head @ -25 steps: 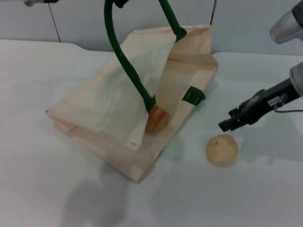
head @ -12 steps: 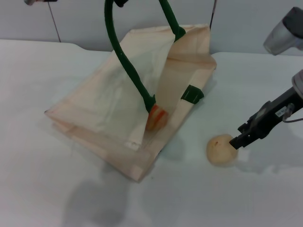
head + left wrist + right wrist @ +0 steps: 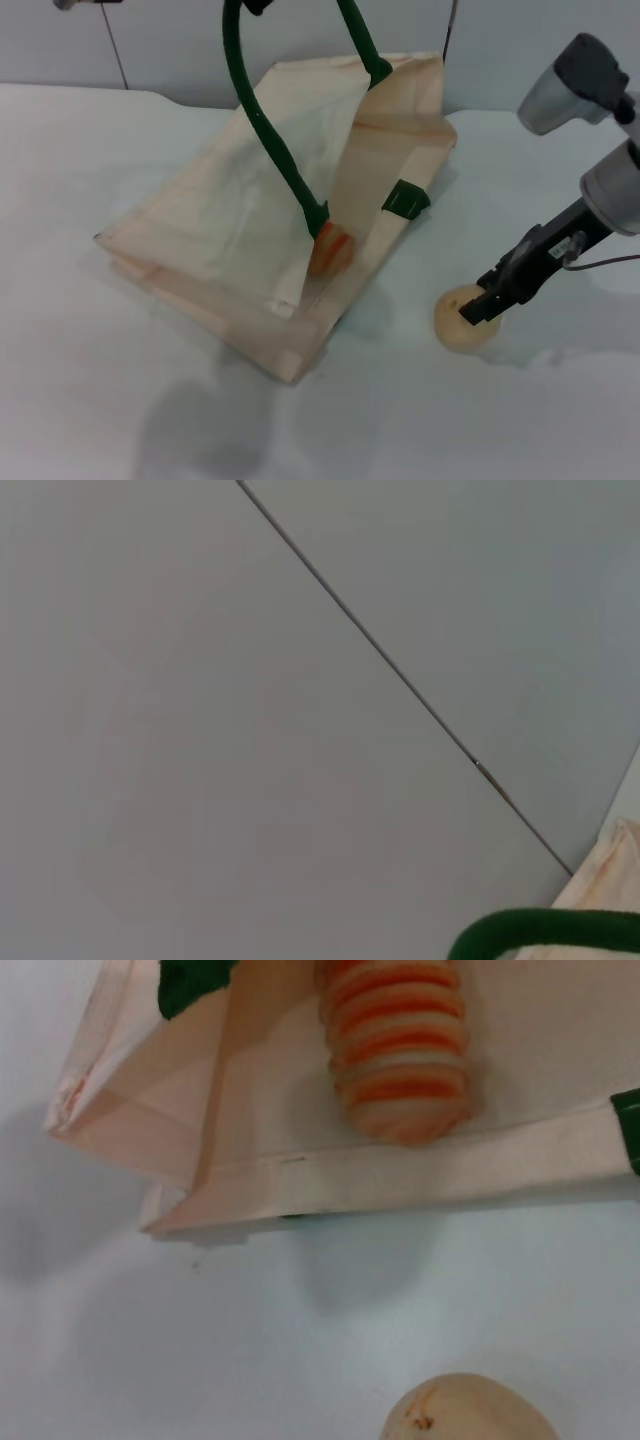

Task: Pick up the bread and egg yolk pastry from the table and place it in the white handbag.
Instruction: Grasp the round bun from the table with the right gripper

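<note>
The bread (image 3: pixel 331 250) already lies inside the bag (image 3: pixel 240 220). Your right gripper (image 3: pixel 478 309) is at the pastry (image 3: pixel 462 322) on the table (image 3: pixel 500 420); whether its jaws are open, I cannot tell. Next you must grip the pastry firmly.

A bare test room or lab setup rather than a home. The white handbag (image 3: pixel 270 220) lies on a plain white worktop (image 3: pixel 120 400), and behind the handbag rises a pale grey panelled wall (image 3: pixel 170 45) with thin dark seams. To the handbag's right reaches a robot arm (image 3: pixel 590 150).
</note>
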You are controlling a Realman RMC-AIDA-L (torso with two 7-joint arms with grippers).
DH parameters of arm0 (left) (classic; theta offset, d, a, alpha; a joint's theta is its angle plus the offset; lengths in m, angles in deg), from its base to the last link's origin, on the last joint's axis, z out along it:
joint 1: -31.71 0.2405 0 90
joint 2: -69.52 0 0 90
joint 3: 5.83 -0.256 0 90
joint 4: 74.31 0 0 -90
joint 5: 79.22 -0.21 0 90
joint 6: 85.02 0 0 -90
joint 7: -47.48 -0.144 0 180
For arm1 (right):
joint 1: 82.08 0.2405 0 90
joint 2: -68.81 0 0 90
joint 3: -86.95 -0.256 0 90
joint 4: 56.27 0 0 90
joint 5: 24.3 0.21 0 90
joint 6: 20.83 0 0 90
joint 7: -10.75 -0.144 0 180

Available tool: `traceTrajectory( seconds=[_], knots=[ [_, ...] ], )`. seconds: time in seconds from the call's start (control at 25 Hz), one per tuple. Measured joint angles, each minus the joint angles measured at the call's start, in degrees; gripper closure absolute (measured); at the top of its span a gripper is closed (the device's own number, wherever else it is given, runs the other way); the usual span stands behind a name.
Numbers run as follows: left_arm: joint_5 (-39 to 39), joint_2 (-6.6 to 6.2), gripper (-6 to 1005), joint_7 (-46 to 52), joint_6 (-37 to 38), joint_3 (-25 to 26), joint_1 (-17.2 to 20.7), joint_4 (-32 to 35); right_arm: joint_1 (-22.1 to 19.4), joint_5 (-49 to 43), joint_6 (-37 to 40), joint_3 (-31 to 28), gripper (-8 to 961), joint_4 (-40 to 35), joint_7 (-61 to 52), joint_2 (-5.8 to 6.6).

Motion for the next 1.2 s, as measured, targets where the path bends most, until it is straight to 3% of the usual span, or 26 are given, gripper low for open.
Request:
traceTrajectory(
  seconds=[0.44,0.64,1.2],
  knots=[
    [0.0,0.0,873,0.2,-0.1,-0.1,-0.5,0.0,0.5,-4.0,-4.9,0.0,339,-2.3,-3.4,0.09],
    [0.0,0.0,873,0.1,-0.1,-0.1,-0.6,0.0,1.2,-4.0,-4.7,0.0,271,-2.3,-3.9,0.06],
    [0.0,0.0,873,-0.1,0.0,-0.2,-0.6,-0.1,1.9,-7.4,-4.8,0.0,219,-6.2,-5.0,0.03]
  ],
)
